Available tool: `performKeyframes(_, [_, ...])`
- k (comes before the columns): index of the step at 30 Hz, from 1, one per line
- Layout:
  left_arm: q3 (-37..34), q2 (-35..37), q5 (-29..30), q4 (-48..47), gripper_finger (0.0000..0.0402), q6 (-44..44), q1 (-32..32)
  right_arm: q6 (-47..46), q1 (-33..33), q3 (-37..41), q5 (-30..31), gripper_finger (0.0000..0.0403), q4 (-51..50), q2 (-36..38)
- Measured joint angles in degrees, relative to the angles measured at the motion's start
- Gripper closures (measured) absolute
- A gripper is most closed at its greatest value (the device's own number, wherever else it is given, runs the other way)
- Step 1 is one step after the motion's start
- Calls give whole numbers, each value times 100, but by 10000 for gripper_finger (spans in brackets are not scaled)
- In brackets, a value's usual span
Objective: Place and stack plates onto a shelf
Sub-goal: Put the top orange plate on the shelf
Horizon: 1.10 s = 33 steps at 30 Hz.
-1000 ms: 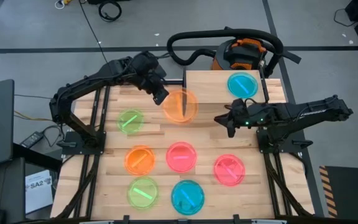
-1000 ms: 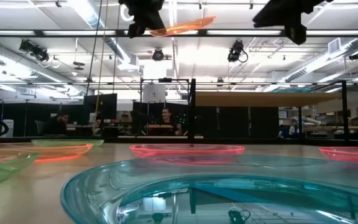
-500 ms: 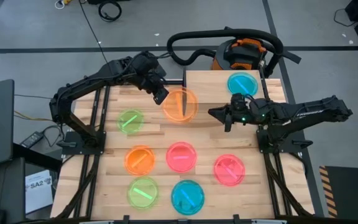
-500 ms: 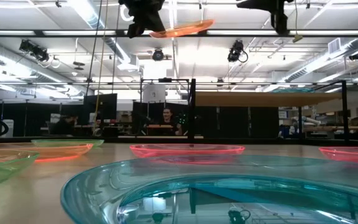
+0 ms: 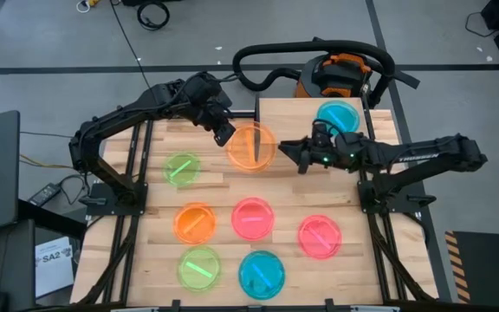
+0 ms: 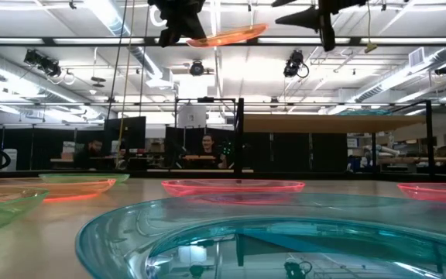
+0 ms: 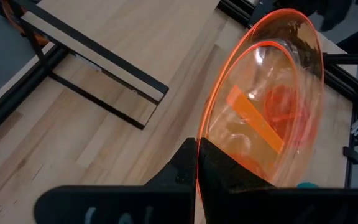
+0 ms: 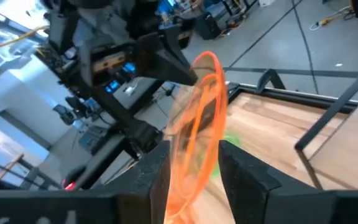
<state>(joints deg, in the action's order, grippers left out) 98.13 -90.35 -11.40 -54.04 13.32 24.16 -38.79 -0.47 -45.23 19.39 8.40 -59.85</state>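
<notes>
The left hand [image 5: 224, 133] is up in the air near the far edge of the table [image 5: 158, 195]. It is pinching the rim of an orange plate [image 5: 251, 146], with its fingers pressed together on the edge. The plate hangs high above the wood, just beside the left end of the shelf [image 5: 297, 114].

The right hand [image 5: 286, 149] is reaching in from the other side. Its fingers are spread apart, and in its wrist view the free edge of the orange plate sits in the gap between them. They do not look pressed onto it yet.

This looks like a pass from one hand to the other. The next move would be for the right hand to close on the plate's edge. Then the left hand can let go, and the plate can go onto the shelf.

A teal plate [image 5: 337, 117] already lies on the right end of the shelf. Six more plates wait on the table: green [image 5: 181, 168], orange [image 5: 195, 223], pink [image 5: 252, 217], pink [image 5: 320, 236], green [image 5: 199, 268] and teal [image 5: 261, 274].
</notes>
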Motion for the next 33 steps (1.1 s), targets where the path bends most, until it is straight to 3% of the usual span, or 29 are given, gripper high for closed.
performKeyframes(10, [0,0,2,0,393,2,2,-2,-274,2,-4,260,235,-271])
performKeyframes(24, [-2,0,0,13,393,2,2,-2,-273,2,-451,261,559,-645])
performKeyframes(33, [-2,-2,0,15,393,2,2,29,-273,2,-450,293,757,-646])
